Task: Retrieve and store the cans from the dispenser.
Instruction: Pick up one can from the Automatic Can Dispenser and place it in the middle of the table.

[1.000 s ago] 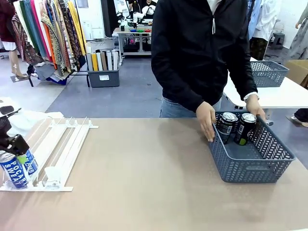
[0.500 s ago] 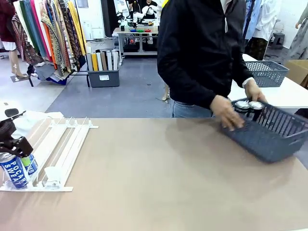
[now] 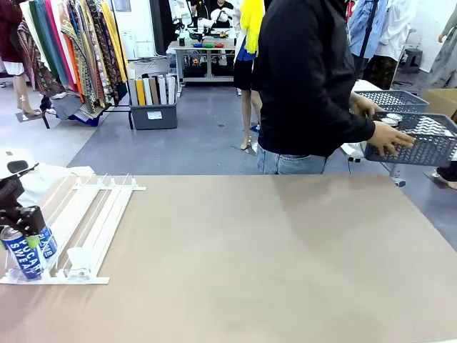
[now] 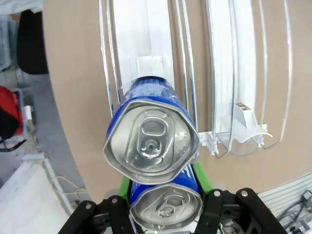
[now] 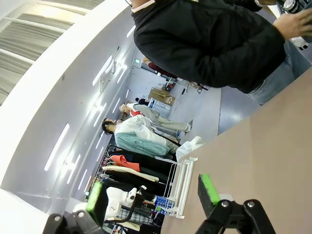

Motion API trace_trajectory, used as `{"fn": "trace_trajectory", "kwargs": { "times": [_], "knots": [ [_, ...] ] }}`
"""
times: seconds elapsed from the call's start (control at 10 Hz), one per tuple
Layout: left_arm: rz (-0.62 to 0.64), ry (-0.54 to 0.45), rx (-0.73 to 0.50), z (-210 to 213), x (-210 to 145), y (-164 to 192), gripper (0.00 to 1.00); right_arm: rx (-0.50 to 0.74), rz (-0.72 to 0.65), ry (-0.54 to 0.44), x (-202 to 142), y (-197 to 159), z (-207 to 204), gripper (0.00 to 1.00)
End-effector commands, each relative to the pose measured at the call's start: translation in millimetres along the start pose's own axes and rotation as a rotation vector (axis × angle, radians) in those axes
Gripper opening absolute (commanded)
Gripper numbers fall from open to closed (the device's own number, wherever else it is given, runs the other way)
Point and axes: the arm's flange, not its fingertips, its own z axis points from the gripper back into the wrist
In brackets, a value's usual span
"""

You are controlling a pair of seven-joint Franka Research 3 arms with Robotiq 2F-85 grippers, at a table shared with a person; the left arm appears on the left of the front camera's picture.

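At the low end of the dispenser (image 3: 86,221), your left tool (image 3: 26,229) is clamped on a blue Pocari can (image 4: 165,207), with 1 more blue can (image 4: 151,141) just beside it. Your right tool (image 5: 151,192) has its fingers apart, gripping nothing. Well away from the dispenser, a person (image 3: 307,78) holds a grey basket (image 3: 421,143) off the desk (image 3: 250,257).

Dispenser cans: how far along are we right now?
Done: a person's hand holds the grey basket off the table at the far right, with silver can tops showing inside. In hand: the left gripper is shut on the front blue can at the low end of the dispenser. Left: a second blue can sits right behind it in the same lane. The right gripper hangs open.
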Motion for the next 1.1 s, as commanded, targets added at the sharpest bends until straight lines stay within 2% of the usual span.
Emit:
{"fn": "trace_trajectory", "kwargs": {
  "times": [0.0,0.4,0.6,0.8,1.0],
  "knots": [
    [-0.011,-0.018,0.005,-16.9,-22.6,-3.0,0.00,0.028,0.005,-0.021,2.8,2.8,-1.5,1.00],
    [-0.002,-0.052,0.020,-3.5,-26.4,-0.4,0.00,0.028,0.005,-0.021,2.8,2.8,-1.5,1.00],
    [0.016,-0.108,0.043,38.6,-40.2,-0.1,0.00,0.028,0.005,-0.021,2.8,2.8,-1.5,1.00],
    [0.062,-0.162,0.033,101.4,-63.0,-7.3,0.00,0.028,0.005,-0.021,2.8,2.8,-1.5,1.00],
    [0.021,-0.171,-0.058,157.1,-91.6,-10.7,0.00,0.028,0.005,-0.021,2.8,2.8,-1.5,1.00]
  ]
}}
